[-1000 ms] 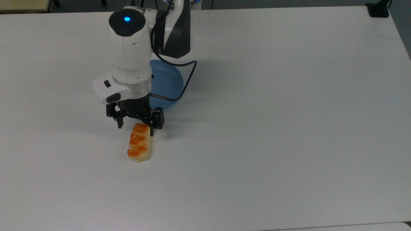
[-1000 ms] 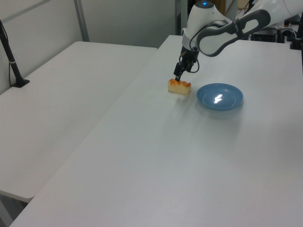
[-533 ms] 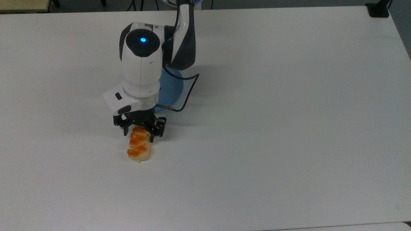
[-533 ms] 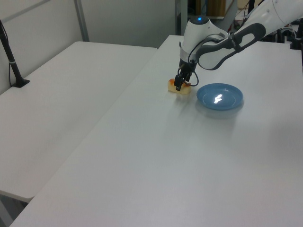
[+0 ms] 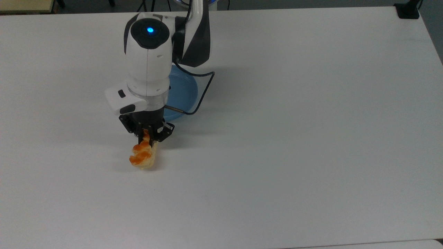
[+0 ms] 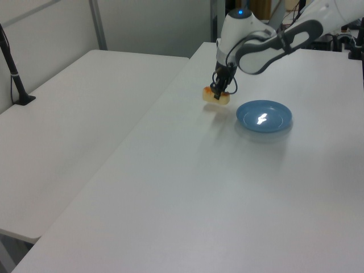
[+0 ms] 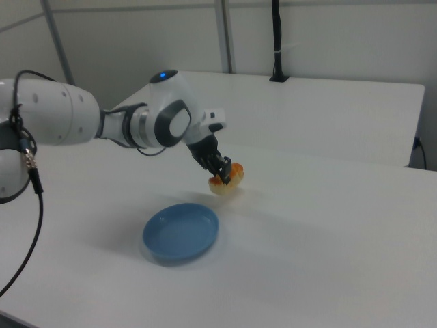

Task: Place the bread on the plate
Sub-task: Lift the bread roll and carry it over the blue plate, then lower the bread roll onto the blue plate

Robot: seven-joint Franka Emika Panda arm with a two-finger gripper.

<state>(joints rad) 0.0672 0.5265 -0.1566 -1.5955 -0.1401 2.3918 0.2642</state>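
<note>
bread (image 5: 142,156) between end effector (image 5: 146,135) fingers

Bright, even overhead light. The white desk (image 5: 311,138) looks washed out, soft shadows fall beside the arm, and a white glare spot sits on the plate (image 6: 264,116).

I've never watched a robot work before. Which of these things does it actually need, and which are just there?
Needed: the bread, held in the gripper; the blue plate.

Just there: the white table; the black post at its far edge.
</note>
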